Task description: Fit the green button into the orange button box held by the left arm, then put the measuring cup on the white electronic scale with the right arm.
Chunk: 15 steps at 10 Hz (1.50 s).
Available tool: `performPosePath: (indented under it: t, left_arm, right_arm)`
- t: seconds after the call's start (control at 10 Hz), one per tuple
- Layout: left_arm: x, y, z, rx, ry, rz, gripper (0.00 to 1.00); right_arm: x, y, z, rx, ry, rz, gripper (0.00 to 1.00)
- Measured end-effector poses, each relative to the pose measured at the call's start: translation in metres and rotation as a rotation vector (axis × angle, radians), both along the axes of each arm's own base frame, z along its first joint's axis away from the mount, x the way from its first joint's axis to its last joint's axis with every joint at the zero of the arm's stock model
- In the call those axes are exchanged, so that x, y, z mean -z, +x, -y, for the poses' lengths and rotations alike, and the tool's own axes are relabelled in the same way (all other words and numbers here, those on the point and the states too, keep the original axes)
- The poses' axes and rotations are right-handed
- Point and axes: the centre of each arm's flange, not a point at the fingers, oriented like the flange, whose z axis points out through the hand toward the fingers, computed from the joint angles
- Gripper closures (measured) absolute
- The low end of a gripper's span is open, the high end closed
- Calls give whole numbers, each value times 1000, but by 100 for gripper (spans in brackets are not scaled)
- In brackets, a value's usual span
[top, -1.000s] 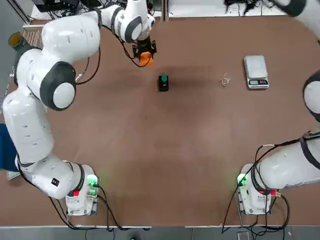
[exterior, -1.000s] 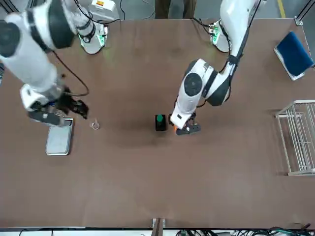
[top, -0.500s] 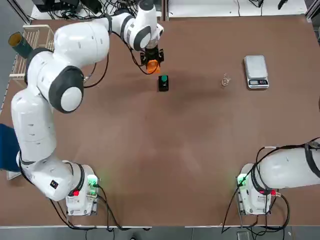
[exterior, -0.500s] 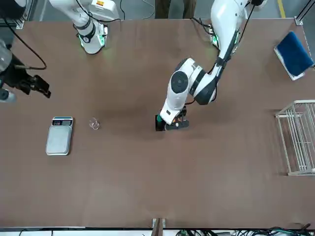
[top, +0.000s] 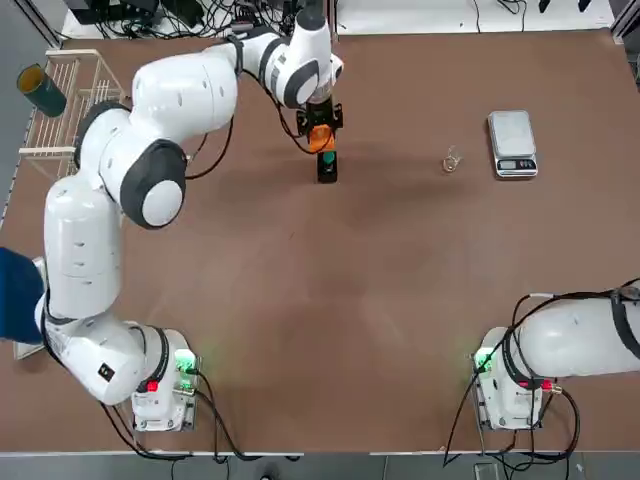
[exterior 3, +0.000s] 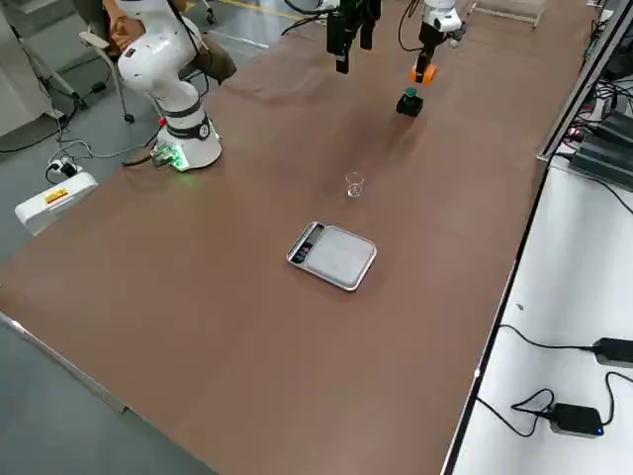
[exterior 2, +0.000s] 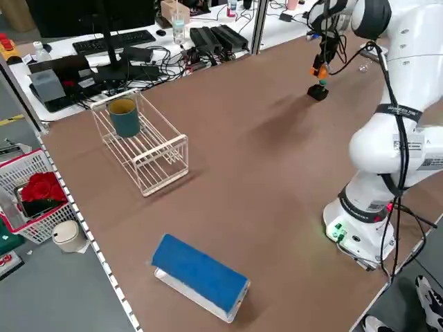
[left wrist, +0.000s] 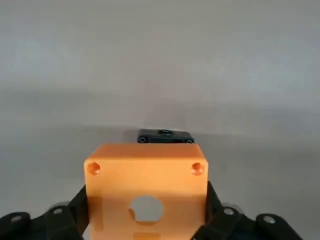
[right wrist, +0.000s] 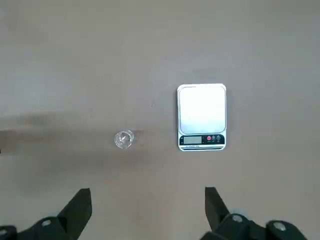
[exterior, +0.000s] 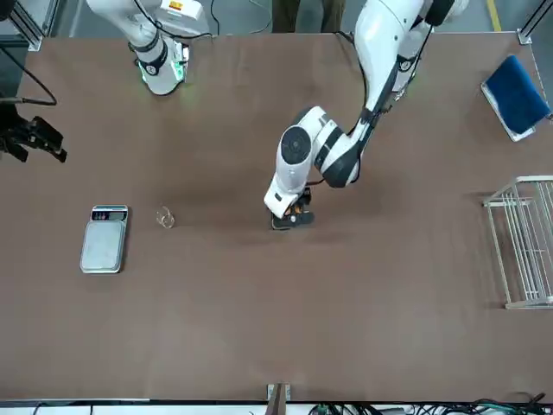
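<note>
My left gripper (top: pixel 321 128) is shut on the orange button box (top: pixel 321 139), whose round hole shows in the left wrist view (left wrist: pixel 146 195). The box hangs just above and slightly behind the green button (top: pixel 327 157), which stands on a small black block (top: pixel 327 170). The tiny clear measuring cup (top: pixel 451 160) stands on the table beside the white electronic scale (top: pixel 513 144). My right gripper (exterior: pixel 30 138) hovers open high above and off to the side of both; its wrist view looks down on the cup (right wrist: pixel 123 139) and the scale (right wrist: pixel 201 117).
A wire rack (top: pixel 62 88) holding a dark green cup (top: pixel 42 89) stands at the table's far left corner. A blue block (exterior 2: pixel 199 274) lies near the left edge. Bare brown table (top: pixel 330 300) fills the middle.
The left gripper has carried the orange box sideways toward the green button until it is nearly over it. The right gripper has drawn away from the scale and cup.
</note>
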Motion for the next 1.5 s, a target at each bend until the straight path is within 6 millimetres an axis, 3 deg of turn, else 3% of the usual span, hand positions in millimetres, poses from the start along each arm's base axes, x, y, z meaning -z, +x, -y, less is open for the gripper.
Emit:
performPosePath:
  t: [0.2, 0.4, 0.6, 0.9, 1.3, 1.5]
  left_arm:
    - [-4, 3, 1, -2, -5, 7, 14]
    - [3, 0, 3, 5, 1, -1, 14]
    - [9, -5, 8, 16, 5, -7, 14]
    - [22, -17, 19, 45, 19, -17, 14]
    - [33, -24, 24, 76, 34, -22, 14]
    - [33, -22, 22, 81, 37, -20, 14]
  right_arm:
    - [10, 1, -2, 14, 0, -12, 0]
    - [43, 8, -10, 63, 1, -15, 0]
    - [93, 17, -34, 95, 3, 10, 0]
    - [188, 20, -76, 173, 7, 18, 0]
    - [304, 25, -103, 218, 9, 33, 0]
    - [342, 22, -111, 217, 7, 31, 0]
